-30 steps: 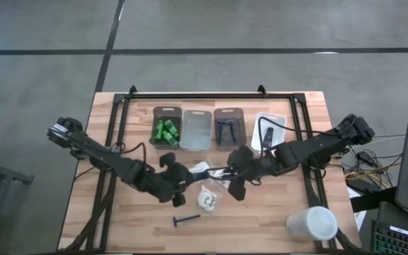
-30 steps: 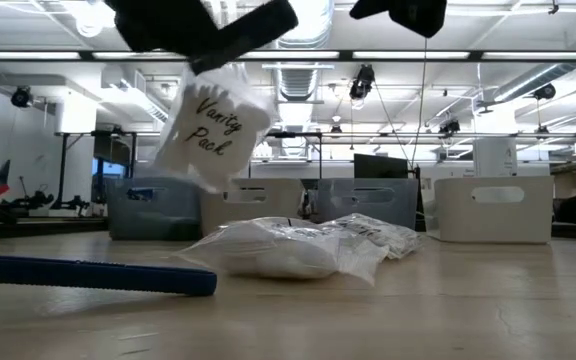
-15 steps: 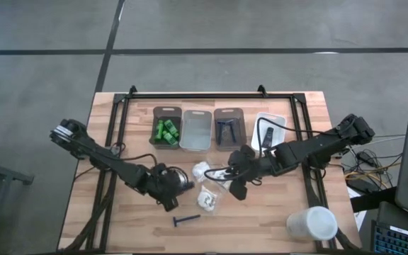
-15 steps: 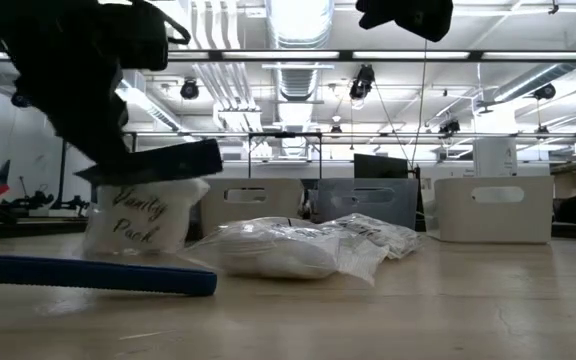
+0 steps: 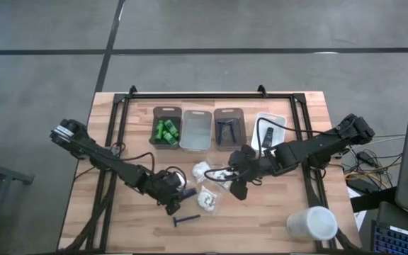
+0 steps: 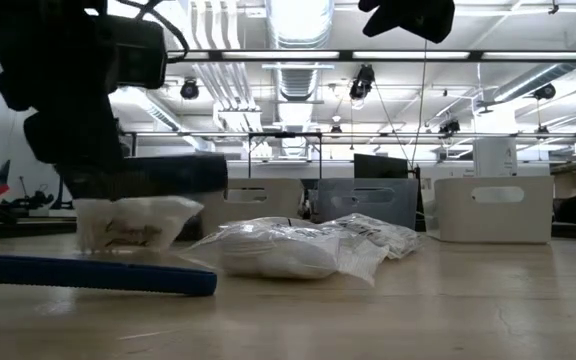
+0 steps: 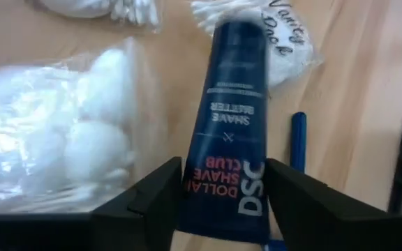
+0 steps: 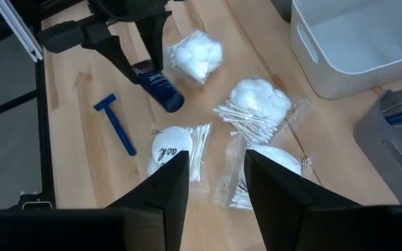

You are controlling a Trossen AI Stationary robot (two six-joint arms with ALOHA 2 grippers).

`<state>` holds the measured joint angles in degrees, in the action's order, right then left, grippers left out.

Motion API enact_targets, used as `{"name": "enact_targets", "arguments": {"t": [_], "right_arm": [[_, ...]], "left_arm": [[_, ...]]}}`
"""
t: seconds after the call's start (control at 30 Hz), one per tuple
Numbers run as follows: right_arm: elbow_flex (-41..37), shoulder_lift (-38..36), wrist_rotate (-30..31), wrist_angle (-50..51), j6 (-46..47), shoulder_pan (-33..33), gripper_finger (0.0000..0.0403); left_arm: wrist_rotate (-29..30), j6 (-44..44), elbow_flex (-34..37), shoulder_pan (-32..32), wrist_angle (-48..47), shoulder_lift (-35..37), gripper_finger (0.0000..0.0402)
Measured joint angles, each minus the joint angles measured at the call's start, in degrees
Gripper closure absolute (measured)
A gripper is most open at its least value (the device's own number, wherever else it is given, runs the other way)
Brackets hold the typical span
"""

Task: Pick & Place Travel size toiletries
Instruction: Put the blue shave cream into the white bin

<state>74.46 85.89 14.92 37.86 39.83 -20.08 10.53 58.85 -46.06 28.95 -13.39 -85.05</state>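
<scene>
The left claw (image 7: pixel 218 199) is pinching a dark blue shave-butter tube (image 7: pixel 229 125) between its fingers, low over the wooden desk (image 5: pixel 261 219), beside clear-wrapped white cotton packets (image 7: pixel 54 146). The right claw (image 8: pixel 216 185) is hovering spread above them.

The wooden worktop (image 5: pixel 119 219) holds four bins (image 5: pixel 218 129) in a row far from the left gripper (image 5: pixel 178 194), white packets (image 5: pixel 208 199) right beside it, a blue razor (image 5: pixel 185 221) close by, and a white cup (image 5: pixel 312 224) far off.
</scene>
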Motion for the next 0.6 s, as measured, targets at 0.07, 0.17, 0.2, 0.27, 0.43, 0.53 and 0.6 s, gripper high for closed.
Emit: {"name": "enact_targets", "arguments": {"t": [0.07,0.17,0.2,0.27,0.43,0.53,0.6], "right_arm": [[0.0,0.0,0.0,0.6,0.0,0.0,0.0256],[-0.1,0.0,0.0,1.3,0.0,0.0,0.0246],[-0.1,0.0,0.0,1.4,0.0,0.0,0.0243],[-0.2,0.0,0.0,1.4,0.0,0.0,0.0238],[-0.4,0.0,0.0,2.4,0.0,0.0,0.0223],[-0.7,0.0,0.0,2.5,0.0,0.0,0.0215],[-0.9,0.0,0.0,2.4,0.0,0.0,0.0211]], "left_arm": [[0.0,1.2,0.5,0.0,0.3,-0.3,0.0171],[-1.0,1.3,1.2,0.0,-0.2,-1.2,0.0134],[-1.2,1.3,1.3,0.0,-0.1,-1.2,0.0124],[-1.5,0.3,1.2,0.2,0.3,-1.2,0.0106],[-1.1,-7.5,-0.3,0.6,1.8,-1.3,0.0091],[1.5,-15.6,-1.4,1.1,2.1,-2.5,0.0094],[3.9,-19.7,-2.3,1.3,2.0,-4.1,0.0094]]}}
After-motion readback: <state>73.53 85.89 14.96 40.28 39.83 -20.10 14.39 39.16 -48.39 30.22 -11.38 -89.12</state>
